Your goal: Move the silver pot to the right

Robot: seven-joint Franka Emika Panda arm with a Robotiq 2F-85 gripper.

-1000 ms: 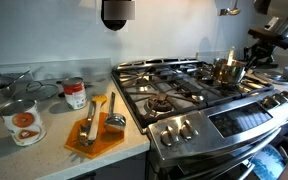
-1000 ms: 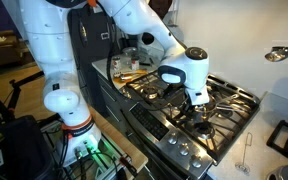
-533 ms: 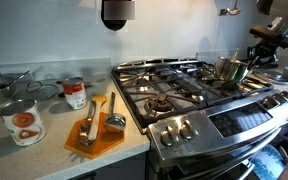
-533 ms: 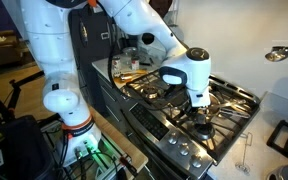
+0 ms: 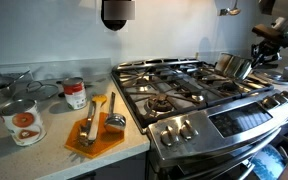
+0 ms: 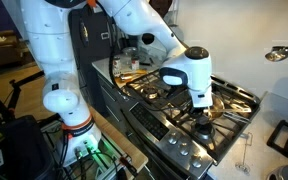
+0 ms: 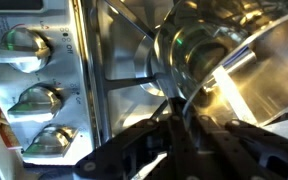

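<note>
Clamping the silver pot [image 5: 230, 66] by its rim, your gripper [image 7: 181, 113], jaws closed, holds it tilted over the grates [image 5: 174, 80] for transfer.

Both exterior views look dim and soft; the wrist view is blurred, with glare on the silver pot [image 7: 252, 72].

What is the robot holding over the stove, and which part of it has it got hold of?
The gripper holds the silver pot by its rim. In the wrist view the pot's edge appears pinched between the fingers.
</note>
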